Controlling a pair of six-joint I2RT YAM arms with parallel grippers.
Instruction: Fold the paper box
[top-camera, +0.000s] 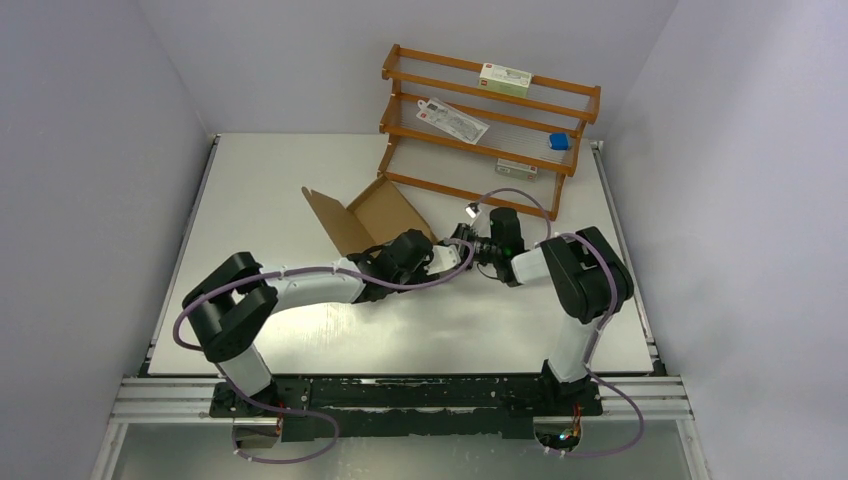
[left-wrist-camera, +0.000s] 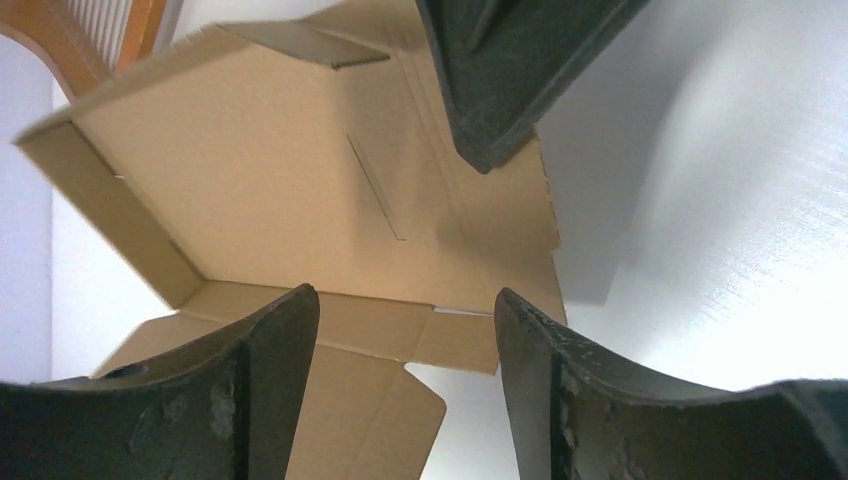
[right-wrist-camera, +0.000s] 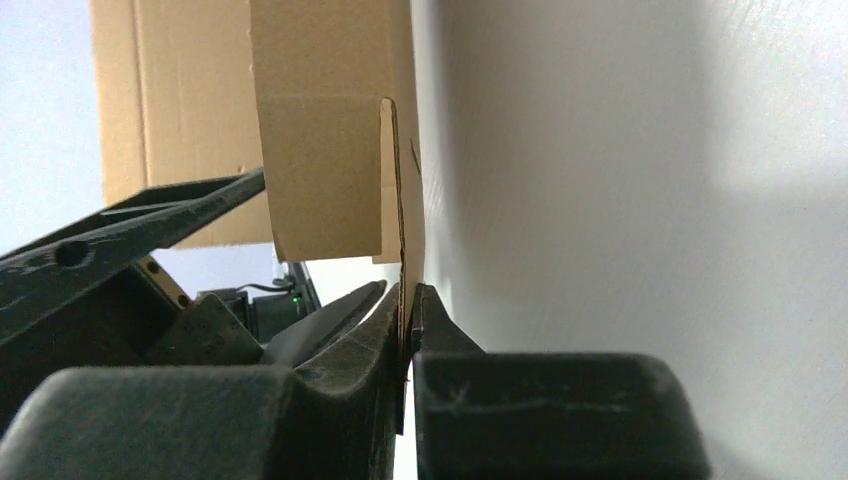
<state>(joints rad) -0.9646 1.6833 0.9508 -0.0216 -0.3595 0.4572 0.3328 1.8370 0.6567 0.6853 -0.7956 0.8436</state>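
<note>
In the top view, the paper box (top-camera: 362, 218) is seen part-opened on the table (top-camera: 270, 180), one panel raised, at about eleven o'clock from the spot where the two arms meet. A wooden rack (top-camera: 490, 120) stands beyond it at twelve to one o'clock. The left gripper (top-camera: 460, 255) and right gripper (top-camera: 472, 243) are brought tip to tip at the box's near right corner. Their jaws cannot be judged from here.

In the left wrist view, the left fingers (left-wrist-camera: 262, 390) are set wide apart at six o'clock, with nothing clamped between them. The inner face of the box fills the frame from nine to twelve o'clock, a side flap upright at nine. A finger of the other arm comes in at twelve o'clock.

In the right wrist view, the right fingers (right-wrist-camera: 385, 335) are closed tight on a thin edge of cardboard at six o'clock. The panel rises from the pinch toward twelve.

The step in hand is judged to be raising a wall along its crease. The pinch should be kept firm and close to the fold. The free gripper is best placed against the base panel, so that the sheet is bent at the crease and not dragged across the table.
</note>
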